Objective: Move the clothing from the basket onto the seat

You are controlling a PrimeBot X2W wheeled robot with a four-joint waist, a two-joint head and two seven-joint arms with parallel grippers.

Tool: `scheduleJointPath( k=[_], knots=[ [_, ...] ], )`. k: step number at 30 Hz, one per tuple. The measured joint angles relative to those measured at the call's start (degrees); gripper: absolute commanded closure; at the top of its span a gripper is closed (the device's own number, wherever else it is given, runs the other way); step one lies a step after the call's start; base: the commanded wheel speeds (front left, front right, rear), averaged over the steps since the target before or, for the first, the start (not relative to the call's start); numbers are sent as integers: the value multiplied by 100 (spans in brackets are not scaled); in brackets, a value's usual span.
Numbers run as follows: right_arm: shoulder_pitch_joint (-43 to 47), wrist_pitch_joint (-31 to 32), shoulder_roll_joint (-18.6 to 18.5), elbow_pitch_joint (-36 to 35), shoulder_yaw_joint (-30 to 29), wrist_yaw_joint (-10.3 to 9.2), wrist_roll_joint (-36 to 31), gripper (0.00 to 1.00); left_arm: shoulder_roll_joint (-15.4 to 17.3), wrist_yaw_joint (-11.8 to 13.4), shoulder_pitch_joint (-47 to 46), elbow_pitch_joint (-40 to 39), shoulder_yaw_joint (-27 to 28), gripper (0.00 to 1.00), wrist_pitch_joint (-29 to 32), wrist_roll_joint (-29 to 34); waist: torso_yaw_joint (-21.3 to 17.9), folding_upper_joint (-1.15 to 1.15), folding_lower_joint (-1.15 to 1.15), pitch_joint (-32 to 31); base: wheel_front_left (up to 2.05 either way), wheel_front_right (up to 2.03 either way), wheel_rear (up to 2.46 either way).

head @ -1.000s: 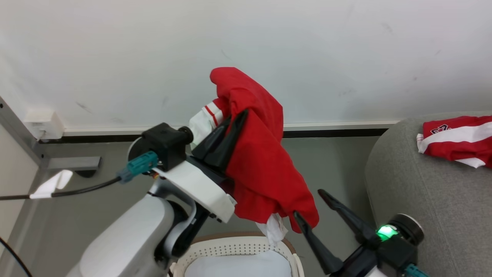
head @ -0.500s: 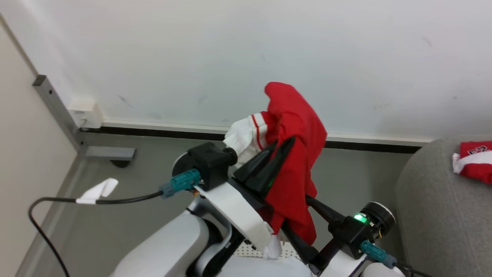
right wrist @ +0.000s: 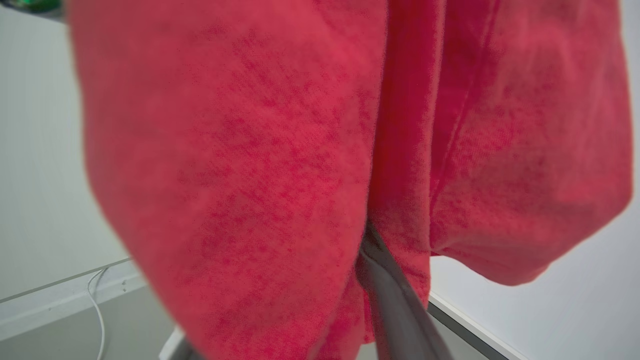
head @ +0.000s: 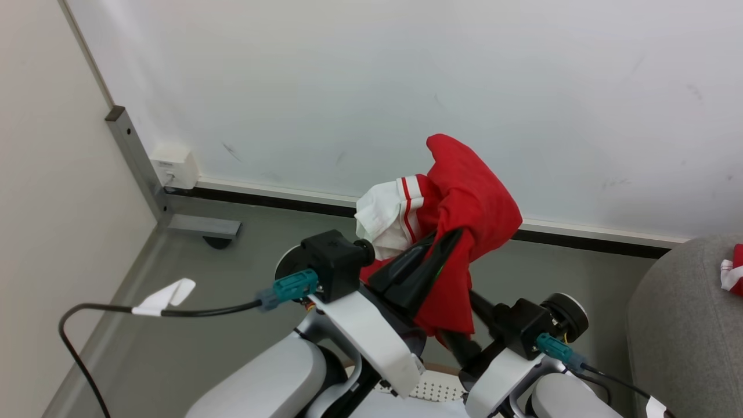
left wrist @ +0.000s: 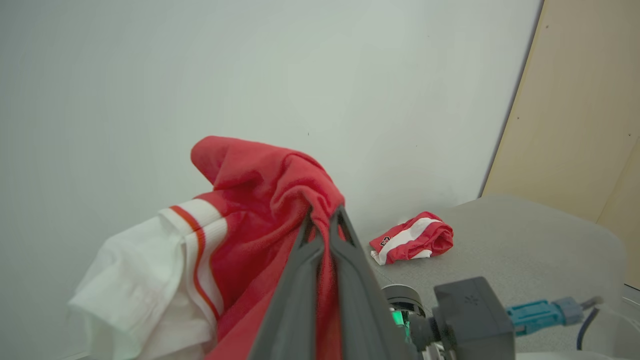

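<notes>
**Aloft: red jersey (head: 470, 197) pinched in my left jaws**

My left jaws are pressed together on a fold of the red jersey, holding it high above the basket (head: 430, 384). My right jaws reach into its hanging cloth; I cannot tell whether they grip. A second red-and-white garment (left wrist: 412, 242) lies on the grey seat (left wrist: 525, 250).

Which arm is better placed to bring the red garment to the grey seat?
Right: it is on the seat's side, while the left hand, shut on the soft red-and-white garment, must reach across; the right hand is buried in its hanging cloth, grip unclear.
</notes>
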Motion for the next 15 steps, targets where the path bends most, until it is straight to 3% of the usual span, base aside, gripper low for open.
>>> scheduleJointPath(
  k=[15],
  knots=[
    [298,-60,-113,-433,-360,0,200,100,158,99,213,21,79,100,-68,-94,-115,0,0,6,0,0,0]
  ],
)
